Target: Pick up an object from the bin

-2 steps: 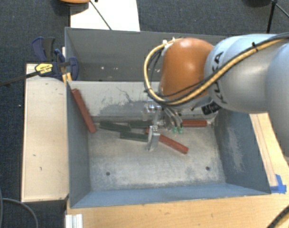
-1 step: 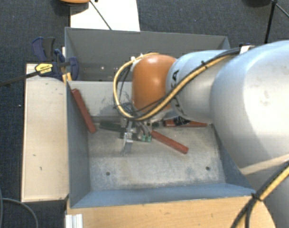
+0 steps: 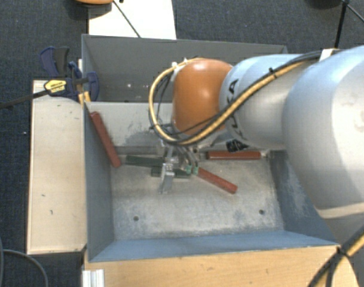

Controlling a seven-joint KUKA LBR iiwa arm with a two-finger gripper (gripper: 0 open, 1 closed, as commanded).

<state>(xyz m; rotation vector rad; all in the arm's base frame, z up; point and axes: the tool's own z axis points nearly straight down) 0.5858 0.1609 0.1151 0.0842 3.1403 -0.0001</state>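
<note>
In the camera view, much of the grey metal bin (image 3: 187,244) is being covered by the arm (image 3: 289,112), which is being reached in from the right. Its orange cover (image 3: 196,94) and looped cables (image 3: 161,100) are hiding the back middle of the floor.

The pincer (image 3: 168,177) is being held low near the middle of the floor, at the right end of a dark green stick (image 3: 137,159) lying flat and pointing left. That end is being hidden by the pincer, so contact cannot be confirmed. Whether the pincer is spread or pressed together cannot be told, as its tip is being shown as a small pale shape against the grey floor. A small green patch (image 3: 188,171) just to its right is too small to be identified.

Five long things are being counted: two green sticks and three reddish ones. A brown-red bar (image 3: 104,140) is being propped tilted against the left wall. An orange-red bar (image 3: 234,155) is lying flat to the right, its left end being cut off by the wrist. A red bar (image 3: 219,182) is lying slantwise just right of the pincer.
</note>
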